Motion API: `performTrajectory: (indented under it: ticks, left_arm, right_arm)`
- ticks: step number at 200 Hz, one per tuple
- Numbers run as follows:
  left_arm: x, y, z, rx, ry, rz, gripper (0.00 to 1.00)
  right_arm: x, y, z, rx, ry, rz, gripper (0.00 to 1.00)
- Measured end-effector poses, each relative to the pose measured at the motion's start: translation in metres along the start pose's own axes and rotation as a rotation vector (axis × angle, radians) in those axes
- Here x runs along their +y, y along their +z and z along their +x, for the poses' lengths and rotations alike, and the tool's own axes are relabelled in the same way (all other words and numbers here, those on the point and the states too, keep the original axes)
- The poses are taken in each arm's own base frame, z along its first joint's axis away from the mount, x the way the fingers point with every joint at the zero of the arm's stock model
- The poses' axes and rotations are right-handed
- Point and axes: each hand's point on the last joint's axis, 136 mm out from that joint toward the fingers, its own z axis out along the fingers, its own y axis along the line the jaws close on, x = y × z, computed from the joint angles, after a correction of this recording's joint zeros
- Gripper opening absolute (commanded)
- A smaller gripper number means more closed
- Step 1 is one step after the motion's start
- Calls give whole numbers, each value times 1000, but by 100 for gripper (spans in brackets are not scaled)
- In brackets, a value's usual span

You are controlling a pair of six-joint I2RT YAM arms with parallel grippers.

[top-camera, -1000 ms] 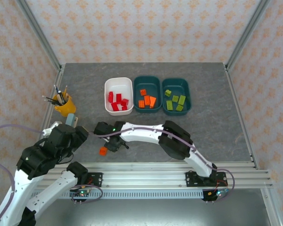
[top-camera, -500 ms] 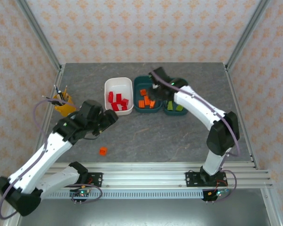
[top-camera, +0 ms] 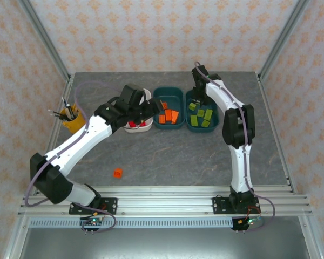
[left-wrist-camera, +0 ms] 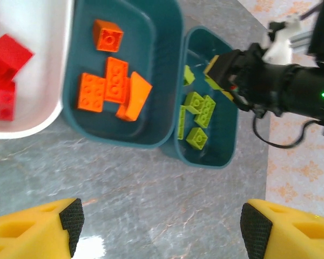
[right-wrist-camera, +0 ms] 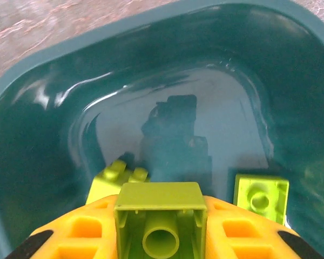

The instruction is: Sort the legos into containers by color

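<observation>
I am pinching a lime green brick in my right gripper over the right teal tub, where other lime bricks are lying. My left gripper is hanging spread wide and empty near the middle teal tub, which is holding orange bricks. One orange brick is sitting on the table, well apart from the tubs.

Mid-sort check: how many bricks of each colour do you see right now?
Orange bricks: 5 (4 in the middle teal tub, 1 loose on the table)
Green bricks: 6 (5 in the right teal tub, 1 held by the right gripper)
Red bricks: at least 2 in the white tub; the left arm hides the rest
Total: at least 13
</observation>
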Motion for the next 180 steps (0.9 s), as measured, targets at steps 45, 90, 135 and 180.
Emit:
performTrajectory:
  ticks: [45,90,135,180]
  left_arm:
    - [-16,29,-10,17,23,9,80]
    - [-19,31,-12,20,27,7,79]
    - [-13,21,-16,-5,50,-39,79]
    - [6,-46,-27,-122,52,-120,80]
  right_arm:
    - [-10,24,-14,30,45,33,37]
    - [-14,35,-7,75,53,48,58]
    - [-5,22,-8,63,30,20,59]
    - [51,-79,21,-75,-137,-102,60]
